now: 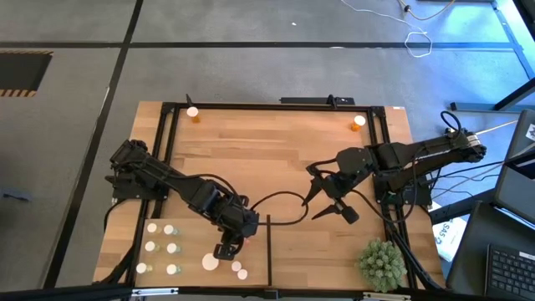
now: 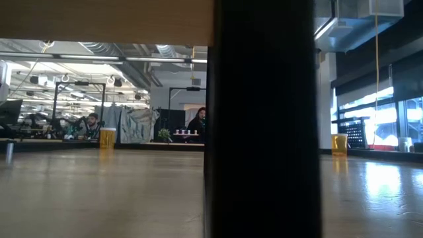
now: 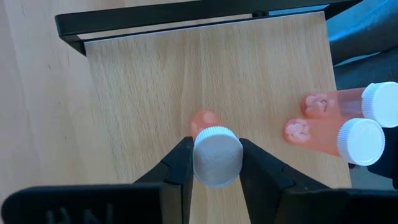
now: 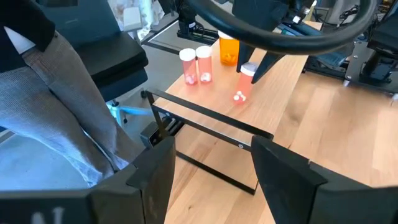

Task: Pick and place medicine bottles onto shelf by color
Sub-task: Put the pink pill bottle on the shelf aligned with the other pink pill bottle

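My left gripper [image 1: 229, 247] is down at the shelf [image 1: 192, 242], a pale board by the table's near edge with a dark upright divider [image 1: 269, 248], and is shut on an orange medicine bottle [image 3: 203, 122]. Two more orange bottles [image 3: 314, 121] stand upright on the board close by, next to a wider white-capped one [image 1: 209, 262]. Several greenish and white bottles [image 1: 163, 248] stand at the shelf's left end. Two orange bottles [image 1: 194, 113] [image 1: 359, 122] stand at the table's far edge. My right gripper [image 1: 330, 199] hangs open over the table's middle right. My left gripper pinches the orange bottle by its white cap [image 3: 216, 155], one finger [image 3: 180, 163] on each side, coming from above and pointing down. The bottle hangs about upright below the fingers [image 4: 244, 84]. Whether its bottom rests on the shelf board, I cannot tell.
A spiky green plant ball [image 1: 383, 263] sits at the table's near right corner. A black frame rail [image 1: 276, 106] runs around the table. A dark post [image 2: 261, 119] fills the middle of the low view. A person's legs [image 4: 56, 106] stand beside the table's near edge.
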